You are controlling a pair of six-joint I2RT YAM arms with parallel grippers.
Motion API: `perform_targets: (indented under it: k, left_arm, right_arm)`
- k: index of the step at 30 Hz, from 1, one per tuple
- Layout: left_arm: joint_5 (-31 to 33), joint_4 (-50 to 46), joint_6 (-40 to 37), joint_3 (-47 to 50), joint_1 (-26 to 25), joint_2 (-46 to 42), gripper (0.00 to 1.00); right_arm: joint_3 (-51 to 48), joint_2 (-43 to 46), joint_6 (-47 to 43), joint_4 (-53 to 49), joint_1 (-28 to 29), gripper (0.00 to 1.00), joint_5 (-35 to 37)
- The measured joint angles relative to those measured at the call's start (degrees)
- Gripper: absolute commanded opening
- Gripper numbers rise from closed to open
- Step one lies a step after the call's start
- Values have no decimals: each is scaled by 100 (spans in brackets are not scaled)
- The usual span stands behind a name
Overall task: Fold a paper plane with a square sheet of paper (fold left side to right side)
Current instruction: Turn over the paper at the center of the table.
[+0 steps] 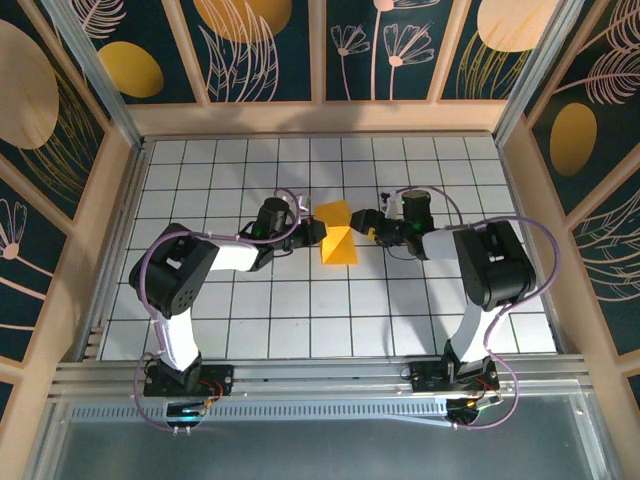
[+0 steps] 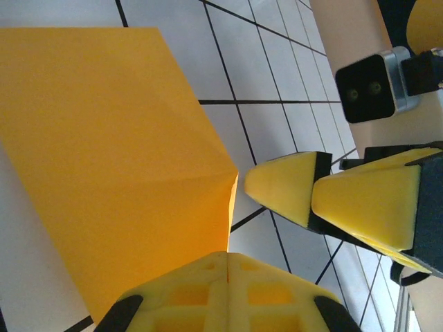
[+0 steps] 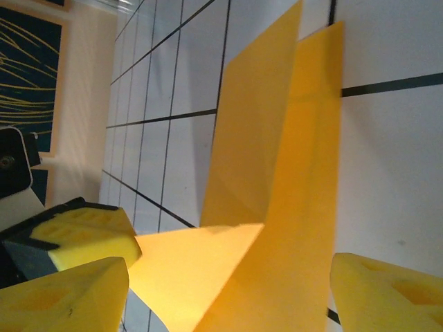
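Mid-table, L hand [image 1: 319, 232] clenched on sheet [image 1: 338, 246] edge; R hand [image 1: 368, 226] released, just beside.

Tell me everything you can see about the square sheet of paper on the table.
The square sheet of paper is thin, plain orange-yellow and partly folded. Its creased flaps rise off the white tiled table near the middle, between the two arms. In the right wrist view one flap stands nearly upright. The left end effector is shut on one edge of it. The right end effector is open, with its fingers on either side of the paper, not gripping it.
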State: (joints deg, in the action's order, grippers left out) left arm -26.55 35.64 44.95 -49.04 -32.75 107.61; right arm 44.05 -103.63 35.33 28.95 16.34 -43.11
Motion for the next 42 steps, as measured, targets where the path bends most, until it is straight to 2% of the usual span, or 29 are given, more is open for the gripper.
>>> perform_targets:
  k: [10,22,29,38,42]
  left_arm:
    - [2,149,125,42,0,0,0]
    - [129,210,339,149,0,52,2]
    - [240,212,382,205,0,164,14]
    - [505,173,380,310,0,105,35]
    - [800,-39,267,407,0,-267,44]
  right_arm:
    - [398,-643,605,796,221,73,-116]
    - [542,-726,739,774,369,53,-127]
    - [581,-796,678,501,448,42,109]
    - [730,-798,448,46,483,16,358]
    - [791,-789,350,-142,483,6,446]
